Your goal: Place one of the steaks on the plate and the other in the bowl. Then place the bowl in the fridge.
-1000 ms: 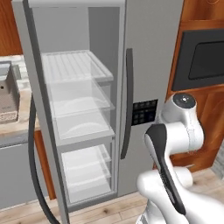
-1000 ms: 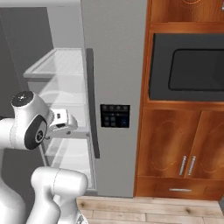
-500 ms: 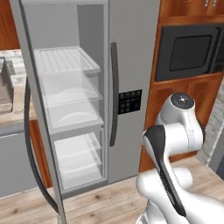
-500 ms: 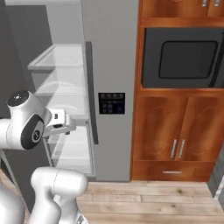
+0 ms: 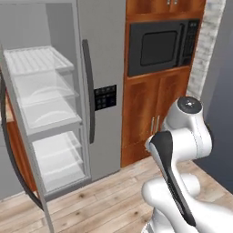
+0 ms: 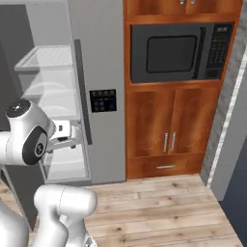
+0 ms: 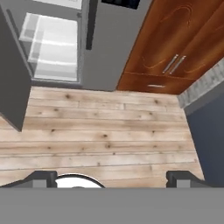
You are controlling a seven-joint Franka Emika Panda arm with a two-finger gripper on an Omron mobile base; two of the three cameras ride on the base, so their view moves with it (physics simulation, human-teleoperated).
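Tall grey two-door fridge (image 5: 102, 59) is seen at 10 to 12 o'clock in the left base view, its left door (image 5: 20, 182) swung wide open, the right door shut with a dark vertical handle (image 5: 88, 91) and a dark dispenser panel (image 5: 105, 97) just beside it. Translucent white shelves (image 5: 38, 61) are exposed inside, stacked in tiers down to a lower bin. A faint pale rounded outline is seen on a middle shelf in both base views; it cannot be told whether that is the bowl.

Wood-brown cabinet column (image 6: 166, 130) is set touching the fridge at its right side, at 1 o'clock in the right base view. A dark built-in microwave (image 6: 176, 53) is fitted in its upper part, two doors with slim metal handles (image 6: 169, 142) and a drawer below.

Pale plank floor (image 7: 105, 131) is spread across the centre of the hand view, with a grey brick wall edge (image 6: 229, 111) at 3 o'clock in the right base view.

The two-finger gripper (image 7: 111, 177) is pointed down at the floor from well apart from the fridge; its dark fingertips (image 7: 41, 178) are seen spread wide at 6 o'clock, nothing between them.

Steaks and plate cannot be located.
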